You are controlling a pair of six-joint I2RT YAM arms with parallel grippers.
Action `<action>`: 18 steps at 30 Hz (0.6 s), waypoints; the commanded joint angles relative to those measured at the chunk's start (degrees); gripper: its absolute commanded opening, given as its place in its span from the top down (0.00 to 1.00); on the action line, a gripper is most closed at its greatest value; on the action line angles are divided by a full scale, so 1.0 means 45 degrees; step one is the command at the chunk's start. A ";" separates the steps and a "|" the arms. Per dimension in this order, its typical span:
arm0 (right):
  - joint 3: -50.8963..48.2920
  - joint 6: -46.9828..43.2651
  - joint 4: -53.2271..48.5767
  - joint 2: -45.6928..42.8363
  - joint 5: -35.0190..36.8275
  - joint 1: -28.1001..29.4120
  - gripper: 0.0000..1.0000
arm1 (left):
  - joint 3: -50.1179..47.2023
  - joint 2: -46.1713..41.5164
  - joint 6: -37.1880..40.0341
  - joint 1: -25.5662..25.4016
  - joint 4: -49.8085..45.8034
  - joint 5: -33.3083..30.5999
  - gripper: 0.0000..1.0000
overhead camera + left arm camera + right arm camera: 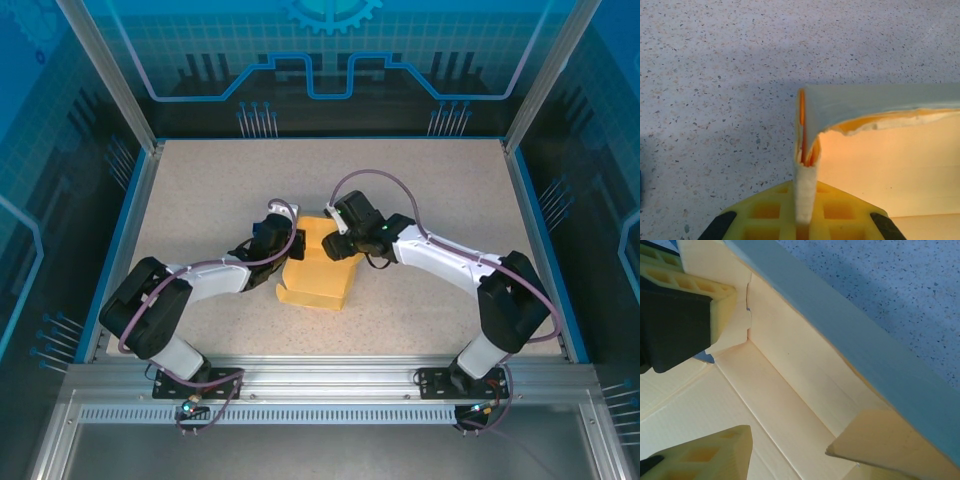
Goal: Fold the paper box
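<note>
Top external | paper box [320, 285] long axis near-to-far | left gripper [296, 246] clamped on its wall | right gripper [338, 246] fingers apart

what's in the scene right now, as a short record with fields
surface: speckled table
object: paper box, pale yellow, partly folded, walls raised
left arm: left gripper, fingers shut on an upright box wall
right arm: right gripper open inside the box, one finger against a corner flap
</note>
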 commanded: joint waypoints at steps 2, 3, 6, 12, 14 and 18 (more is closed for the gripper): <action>-0.0070 0.0132 -0.0271 -0.0450 0.0565 0.0120 0.42 | 0.0329 -0.0021 0.0121 -0.0107 0.0143 0.0129 1.00; -0.0241 0.0191 -0.0434 -0.0623 0.0689 0.0118 0.41 | 0.0375 -0.0004 0.0114 -0.0096 0.0088 0.0101 1.00; -0.0770 0.0464 -0.0765 -0.1085 0.0926 0.0071 0.39 | 0.0446 0.0011 0.0075 -0.0106 0.0020 0.0089 1.00; -0.1703 0.1151 -0.1205 -0.1791 0.0783 -0.0159 0.36 | 0.0559 0.0064 0.0121 -0.0098 -0.0111 -0.0014 1.00; -0.1944 0.1350 -0.1288 -0.1909 0.0753 -0.0204 0.35 | 0.0566 0.0076 0.0119 -0.0099 -0.0099 -0.0072 1.00; -0.2272 0.1792 -0.1368 -0.2105 0.0845 -0.0305 0.35 | 0.0626 0.0089 0.0072 -0.0108 -0.0112 -0.0020 1.00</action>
